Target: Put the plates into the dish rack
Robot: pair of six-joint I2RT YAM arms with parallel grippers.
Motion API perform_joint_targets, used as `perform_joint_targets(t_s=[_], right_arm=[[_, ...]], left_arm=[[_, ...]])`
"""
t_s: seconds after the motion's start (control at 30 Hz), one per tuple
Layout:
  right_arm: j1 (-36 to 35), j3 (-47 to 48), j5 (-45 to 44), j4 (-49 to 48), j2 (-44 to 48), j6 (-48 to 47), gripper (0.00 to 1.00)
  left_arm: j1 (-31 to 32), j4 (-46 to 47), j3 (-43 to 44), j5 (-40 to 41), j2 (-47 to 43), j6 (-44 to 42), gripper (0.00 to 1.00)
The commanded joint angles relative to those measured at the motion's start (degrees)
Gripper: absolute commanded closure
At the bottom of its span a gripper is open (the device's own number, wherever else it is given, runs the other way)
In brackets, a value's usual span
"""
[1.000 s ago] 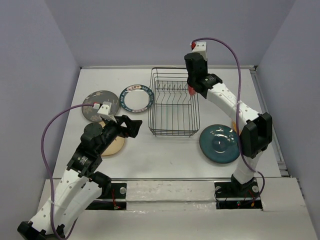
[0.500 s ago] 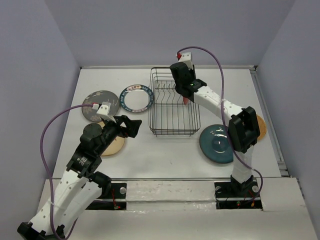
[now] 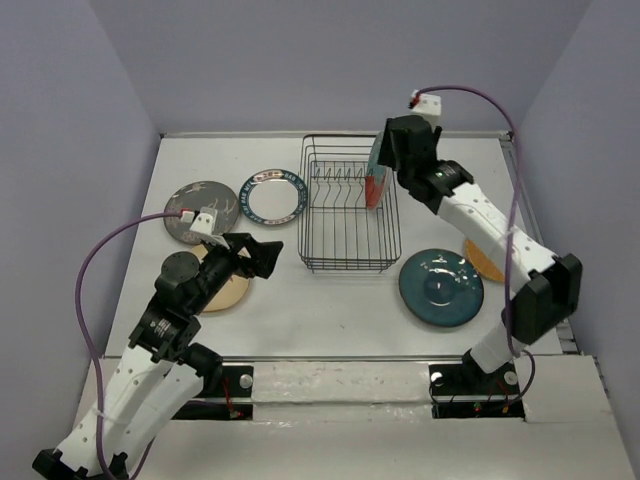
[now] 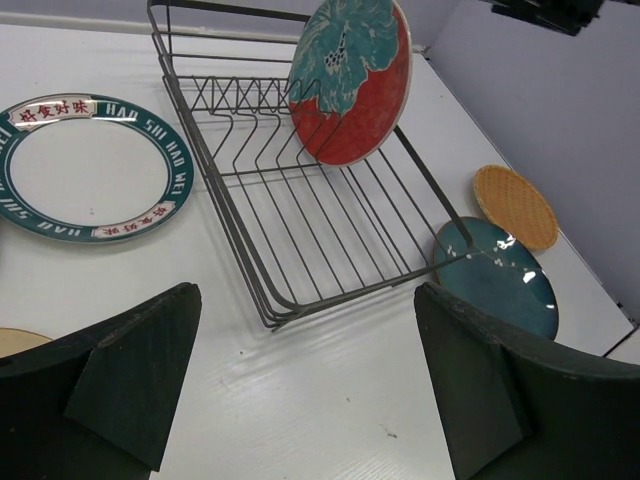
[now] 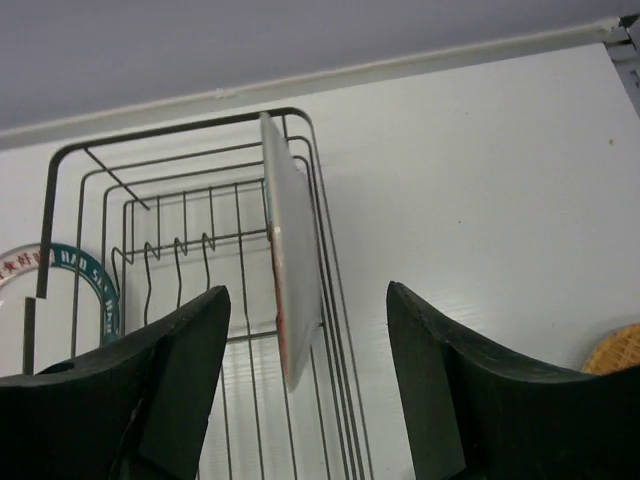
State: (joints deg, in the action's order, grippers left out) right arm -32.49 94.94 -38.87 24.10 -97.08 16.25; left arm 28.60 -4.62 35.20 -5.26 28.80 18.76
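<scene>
Dish rack (image 4: 310,232) — thin metal wire, dark teal plate (image 4: 495,280) glossy-glazed, table (image 4: 330,400) smooth.

From where I stand, the left arm (image 3: 150,338) comes up out of the lower left of the overhead view, folded at the elbow and reaching up and right toward the middle. The left gripper (image 3: 262,253) points right, its fingers (image 4: 120,370) spread as wide as they go. The right arm (image 3: 480,215) runs in a long diagonal from the lower right to the upper middle. Its wrist is bent so the right gripper (image 3: 388,152) faces the back wall, with its fingers (image 5: 170,390) standing well apart.
</scene>
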Motion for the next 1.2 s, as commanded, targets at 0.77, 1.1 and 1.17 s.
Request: perform_joint_targets(t_s=[0.77,1.1,1.17], right_arm=[[72.81,-69.00,43.68,-19.22,32.75,26.11,0.28],[73.89,-71.64,59.17,-32.52,20.71,28.13,0.36],[73.89,-72.52,60.92,-36.21,18.69,29.53,0.45]], left_arm=[[7.61,1.11,2.50,2.44,-7.09,-0.48,0.01],[8.31,0.93,2.50,2.36,-6.65,-0.57,0.01],[8.23,0.93,2.50,2.79,-6.39,-0.66,0.01]])
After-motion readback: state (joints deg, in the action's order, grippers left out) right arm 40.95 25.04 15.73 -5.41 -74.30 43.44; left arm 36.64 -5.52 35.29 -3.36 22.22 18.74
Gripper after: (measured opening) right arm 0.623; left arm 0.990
